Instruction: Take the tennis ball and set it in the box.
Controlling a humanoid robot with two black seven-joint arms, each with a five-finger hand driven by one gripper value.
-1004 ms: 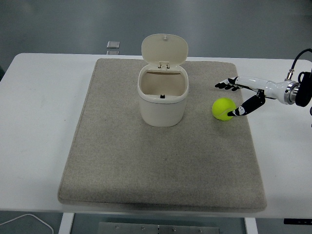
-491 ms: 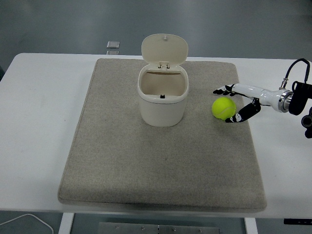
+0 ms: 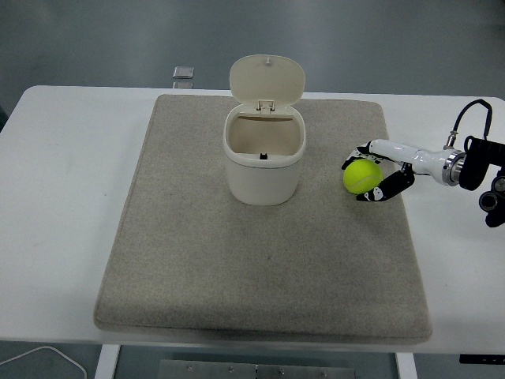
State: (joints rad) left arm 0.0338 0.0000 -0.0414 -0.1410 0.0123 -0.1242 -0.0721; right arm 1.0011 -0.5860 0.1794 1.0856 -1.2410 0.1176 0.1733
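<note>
The right hand [image 3: 377,175] curls around the tennis ball [image 3: 361,176] on the mat [image 3: 197,260]; lifting it into the open box [image 3: 263,162] remains

Text: none legible anywhere.
Box [image 3: 263,162]: plain cream, no label or brand.
Lid [image 3: 267,79]: plain, unmarked.
Ball [image 3: 362,176]: yellow-green, no logo readable.
Mat [image 3: 260,260]: bare grey fabric, no print.
Tabletop [image 3: 63,174]: white, no signs or numbers.
Small object [image 3: 183,73] at far edge: too small to read.
Right hand [image 3: 377,170]: black and white, no marking legible.
</note>
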